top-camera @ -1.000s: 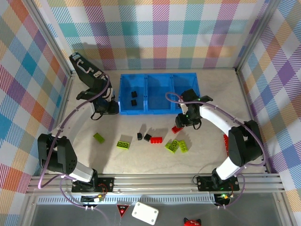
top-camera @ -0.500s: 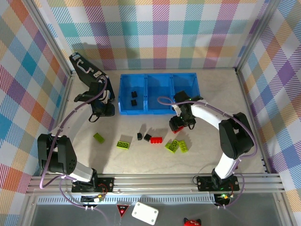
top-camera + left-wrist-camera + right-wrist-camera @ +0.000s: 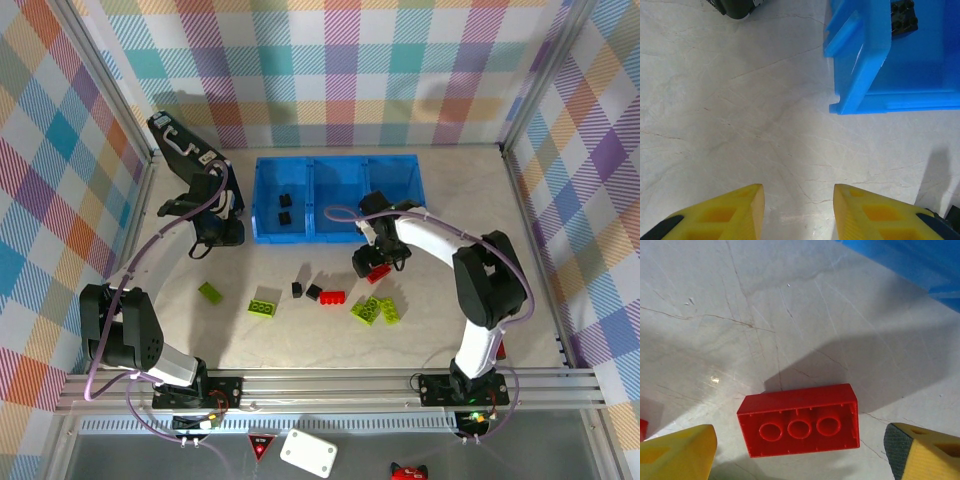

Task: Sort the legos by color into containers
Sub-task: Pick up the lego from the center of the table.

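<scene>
Hovering over an upturned red brick on the table, the right gripper is holding its fingers wide on either side, gripping nothing. The left gripper is hanging beside the blue tray, fingers apart and empty. Sorting is barely getting going, I judge: two black bricks are lying in the left compartment, and the loose bricks are waiting.

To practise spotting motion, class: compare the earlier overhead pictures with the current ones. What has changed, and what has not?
The right gripper swung left and opened its jaws; a small red plastic brick lies upside down between them, ungripped. The left gripper, the loose bricks and the two black bricks in the blue plastic tray stayed roughly put.
</scene>
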`<state>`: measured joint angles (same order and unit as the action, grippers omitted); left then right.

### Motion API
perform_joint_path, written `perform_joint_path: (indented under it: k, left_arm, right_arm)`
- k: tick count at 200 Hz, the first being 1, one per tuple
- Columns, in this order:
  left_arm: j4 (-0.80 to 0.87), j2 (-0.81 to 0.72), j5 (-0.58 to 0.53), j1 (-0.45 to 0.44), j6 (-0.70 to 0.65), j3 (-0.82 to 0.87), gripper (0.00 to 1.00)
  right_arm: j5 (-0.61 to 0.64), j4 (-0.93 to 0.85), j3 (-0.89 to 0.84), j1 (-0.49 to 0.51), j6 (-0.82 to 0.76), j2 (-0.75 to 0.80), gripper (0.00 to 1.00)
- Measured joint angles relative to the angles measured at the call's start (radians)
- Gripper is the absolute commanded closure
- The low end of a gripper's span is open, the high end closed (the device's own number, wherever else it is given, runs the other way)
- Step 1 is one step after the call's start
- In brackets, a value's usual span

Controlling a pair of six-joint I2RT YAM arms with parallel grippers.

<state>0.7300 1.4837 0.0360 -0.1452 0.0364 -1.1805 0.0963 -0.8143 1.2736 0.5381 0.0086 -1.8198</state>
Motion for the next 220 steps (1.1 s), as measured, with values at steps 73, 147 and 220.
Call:
perform_joint_path:
  k: [73, 147, 220]
  left_arm:
    - [-0.004, 0.000, 0.000, 0.000, 0.000, 0.005, 0.59]
    - [-0.003, 0.000, -0.001, 0.000, 0.000, 0.006, 0.59]
    - [-0.003, 0.000, -0.003, 0.000, 0.000, 0.006, 0.59]
  right_arm:
    - [-0.002, -0.015, 0.013, 0.000, -0.018, -0.043, 0.16]
    - [-0.002, -0.017, 0.013, 0.006, -0.021, -0.066, 0.23]
    - [-0.002, -0.017, 0.023, 0.007, -0.021, -0.067, 0.32]
